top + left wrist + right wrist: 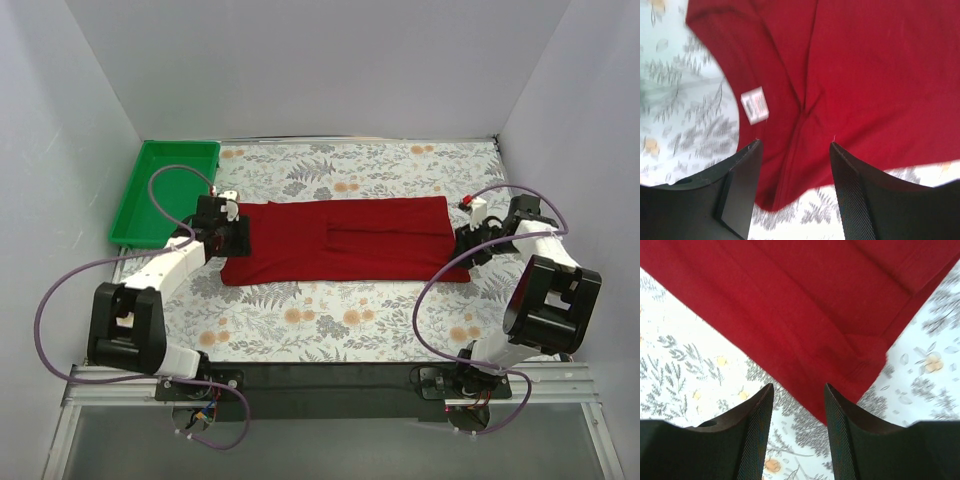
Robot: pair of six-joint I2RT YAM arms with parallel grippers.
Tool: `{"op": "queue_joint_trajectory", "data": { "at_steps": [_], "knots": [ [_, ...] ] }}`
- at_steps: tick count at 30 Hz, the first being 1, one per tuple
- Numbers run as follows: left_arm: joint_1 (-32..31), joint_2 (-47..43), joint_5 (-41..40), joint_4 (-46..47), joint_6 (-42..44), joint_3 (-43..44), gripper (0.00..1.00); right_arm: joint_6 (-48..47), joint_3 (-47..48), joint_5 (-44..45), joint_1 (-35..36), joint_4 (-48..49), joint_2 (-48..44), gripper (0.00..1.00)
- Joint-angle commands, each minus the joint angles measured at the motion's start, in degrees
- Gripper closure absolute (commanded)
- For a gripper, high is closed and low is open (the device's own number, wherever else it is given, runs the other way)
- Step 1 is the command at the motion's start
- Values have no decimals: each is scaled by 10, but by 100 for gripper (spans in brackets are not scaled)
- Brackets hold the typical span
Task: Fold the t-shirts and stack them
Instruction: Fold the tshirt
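Observation:
A dark red t-shirt (350,240) lies folded into a long strip across the flowered table, neck end at the left. My left gripper (232,232) is open and empty just above its left end; in the left wrist view (795,147) the shirt (865,75) and its white neck label (755,105) lie beyond the fingers. My right gripper (466,250) is open and empty at the shirt's right near corner; in the right wrist view (799,390) that corner of the shirt (815,315) lies between the fingertips, on the table.
A green tray (165,190) stands at the back left, beside my left arm. White walls close in the table on three sides. The flowered table cloth (340,320) runs to the near edge in front of the shirt.

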Motion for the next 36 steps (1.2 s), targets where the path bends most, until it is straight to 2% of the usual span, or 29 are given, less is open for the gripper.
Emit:
{"op": "queue_joint_trajectory", "data": {
  "at_steps": [1,7,12,14,21,29,34,36],
  "knots": [
    [-3,40,-9,38,-57,70,48,22,52,-41,1,29,14,56],
    [2,113,-91,92,-162,153,52,42,150,-66,29,36,85,56],
    [10,225,-117,42,-209,241,63,59,206,-76,37,37,130,56],
    [10,249,-125,14,-214,274,64,64,221,-80,37,40,139,56],
    [12,290,-163,3,-209,300,64,70,232,-82,38,46,164,56],
    [16,346,-158,0,-200,327,63,71,228,-82,38,51,166,56],
    [19,368,-156,1,-195,350,65,70,230,-76,38,51,166,56],
    [23,374,-156,1,-192,356,70,71,233,-73,38,51,171,56]
  ]
}}
